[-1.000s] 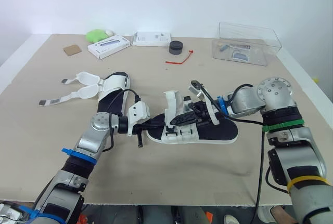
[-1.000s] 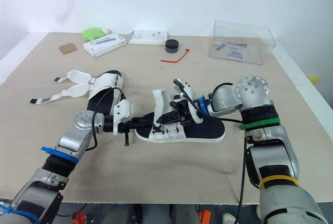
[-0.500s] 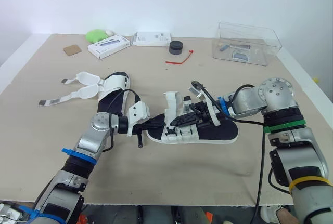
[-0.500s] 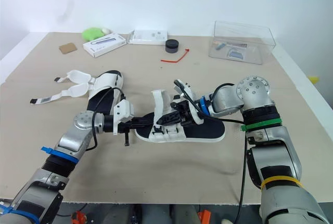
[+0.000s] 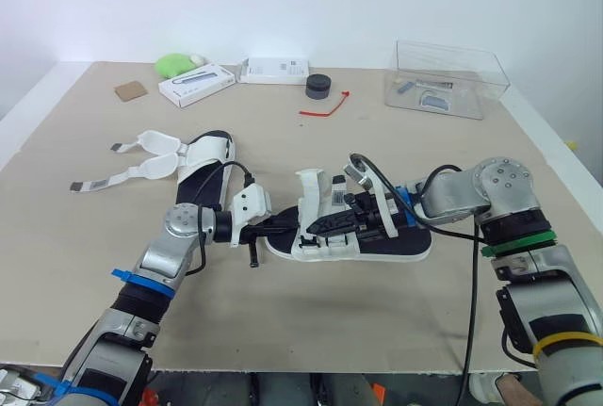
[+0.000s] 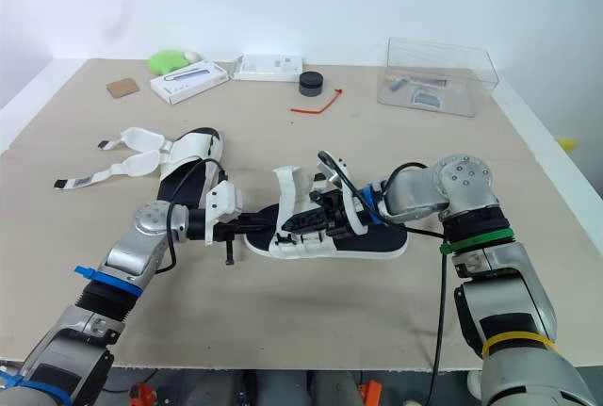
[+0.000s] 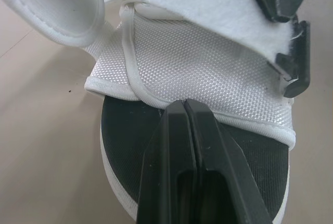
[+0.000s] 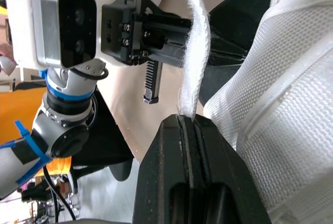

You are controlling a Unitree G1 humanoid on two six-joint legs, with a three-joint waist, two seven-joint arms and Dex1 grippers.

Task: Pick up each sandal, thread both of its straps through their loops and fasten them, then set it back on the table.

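Observation:
A sandal (image 5: pixel 400 248) with a black sole and white straps lies at the table's middle. My left gripper (image 5: pixel 283 227) reaches in from its left end, fingers shut, tips (image 7: pixel 184 104) pressed at the edge of the white mesh front strap (image 7: pixel 208 68). My right gripper (image 5: pixel 314 228) lies low across the sandal from the right, shut on a white fuzzy strap (image 8: pixel 193 47) that rises from between its tips (image 8: pixel 186 117). A second sandal (image 5: pixel 205 169) lies to the left with both straps (image 5: pixel 141 163) spread open on the table.
Along the back of the table stand a clear plastic box (image 5: pixel 448 79), two white boxes (image 5: pixel 197 84) (image 5: pixel 274 70), a black round cap (image 5: pixel 318 86), a red tie (image 5: pixel 327 106), a green object (image 5: pixel 174 64) and a brown card (image 5: pixel 131 90).
My right arm has shifted a little, its gripper still shut on the strap over the sandal. The left gripper and both sandals have stayed put.

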